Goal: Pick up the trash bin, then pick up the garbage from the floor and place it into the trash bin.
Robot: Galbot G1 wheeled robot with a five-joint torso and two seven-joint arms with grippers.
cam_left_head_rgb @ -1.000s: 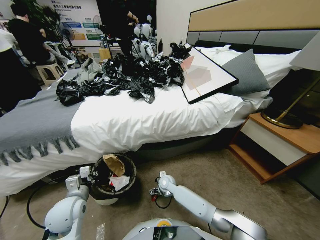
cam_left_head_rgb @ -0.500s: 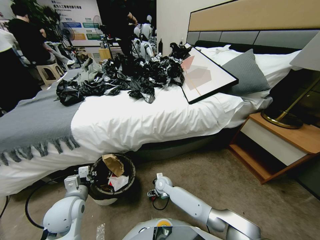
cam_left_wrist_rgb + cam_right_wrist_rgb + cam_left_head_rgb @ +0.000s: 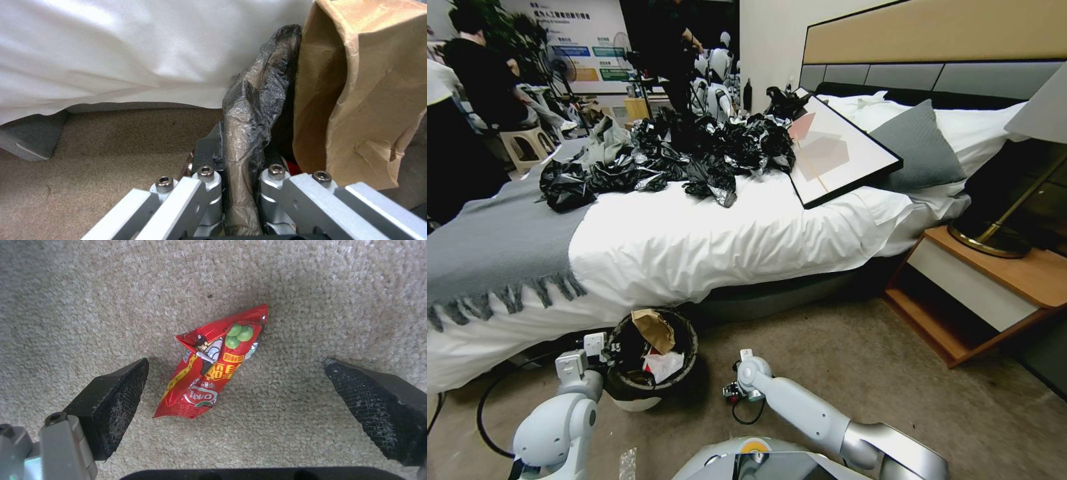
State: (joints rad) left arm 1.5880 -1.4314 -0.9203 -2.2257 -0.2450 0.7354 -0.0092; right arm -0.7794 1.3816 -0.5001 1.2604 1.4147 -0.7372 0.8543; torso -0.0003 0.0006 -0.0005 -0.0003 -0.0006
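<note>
Red wrapper [image 3: 213, 363] between spread right gripper [image 3: 236, 396] pads for pickup; left gripper [image 3: 240, 186] clamps trash bin [image 3: 627, 390] rim, keeping it close.

Beige carpeted floor [image 3: 854, 360]: a red snack wrapper [image 3: 212, 365] is seen lying flat on it, and the trash bin [image 3: 650, 363] is seen close against the bed [image 3: 707, 247]. On the bed are laid a grey fringed throw [image 3: 494, 247], crumpled black plastic sheeting [image 3: 680, 157], a framed picture [image 3: 834, 150] and a grey pillow [image 3: 920, 147].
</note>
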